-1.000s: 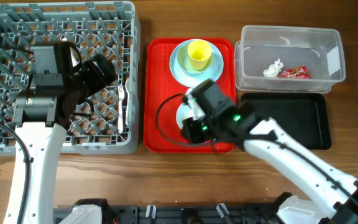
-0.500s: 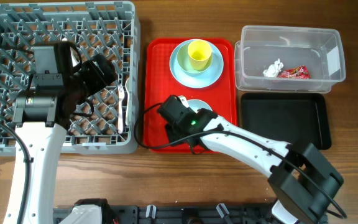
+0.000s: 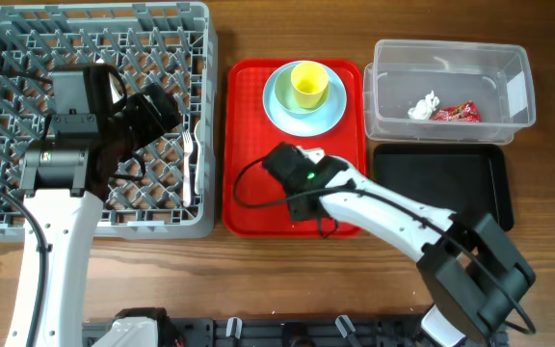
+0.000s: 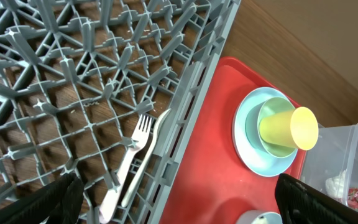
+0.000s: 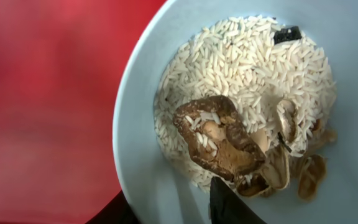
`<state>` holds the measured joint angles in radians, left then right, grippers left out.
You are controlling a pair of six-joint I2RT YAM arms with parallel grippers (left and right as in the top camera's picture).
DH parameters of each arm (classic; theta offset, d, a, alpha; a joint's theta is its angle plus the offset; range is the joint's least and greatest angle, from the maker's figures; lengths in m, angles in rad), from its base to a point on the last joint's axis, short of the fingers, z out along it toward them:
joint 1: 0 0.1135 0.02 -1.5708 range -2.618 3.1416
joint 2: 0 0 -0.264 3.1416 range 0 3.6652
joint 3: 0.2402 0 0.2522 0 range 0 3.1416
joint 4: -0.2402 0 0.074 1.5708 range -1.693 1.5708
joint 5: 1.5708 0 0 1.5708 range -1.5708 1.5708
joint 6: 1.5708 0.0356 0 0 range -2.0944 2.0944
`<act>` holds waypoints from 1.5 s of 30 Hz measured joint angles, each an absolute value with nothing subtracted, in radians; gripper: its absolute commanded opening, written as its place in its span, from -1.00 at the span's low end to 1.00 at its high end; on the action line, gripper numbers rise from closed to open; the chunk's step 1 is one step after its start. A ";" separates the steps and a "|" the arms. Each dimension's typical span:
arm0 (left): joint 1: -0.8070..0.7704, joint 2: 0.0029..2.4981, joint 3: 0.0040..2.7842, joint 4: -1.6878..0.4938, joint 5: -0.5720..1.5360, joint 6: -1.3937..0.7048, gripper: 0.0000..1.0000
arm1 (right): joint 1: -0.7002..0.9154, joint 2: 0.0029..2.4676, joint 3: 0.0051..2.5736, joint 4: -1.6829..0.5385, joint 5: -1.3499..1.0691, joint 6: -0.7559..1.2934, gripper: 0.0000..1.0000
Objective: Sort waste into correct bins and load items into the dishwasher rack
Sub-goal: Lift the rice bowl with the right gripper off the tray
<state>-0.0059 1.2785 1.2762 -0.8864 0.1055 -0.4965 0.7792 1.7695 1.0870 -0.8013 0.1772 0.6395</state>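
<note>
While the dishwasher rack [image 3: 94,227] holds the fork [image 4: 126,165] under my spread, empty left gripper [image 4: 179,190], I judge scrap-clearing is in hand: on the red tray [image 3: 244,116], the right gripper [image 5: 173,208] stands spread astride the pale blue bowl [image 5: 142,155] of food scraps [image 5: 229,68]. Next I'd pinch its rim, then tip over the black tray [image 3: 441,183]

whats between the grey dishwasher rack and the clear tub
The red tray, carrying the pale blue plate with the yellow cup on it, as the overhead view shows.
</note>
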 measured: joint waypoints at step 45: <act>-0.006 1.279 1.276 -0.886 0.105 -0.496 1.00 | 0.716 1.769 1.113 -0.757 0.124 0.528 -0.65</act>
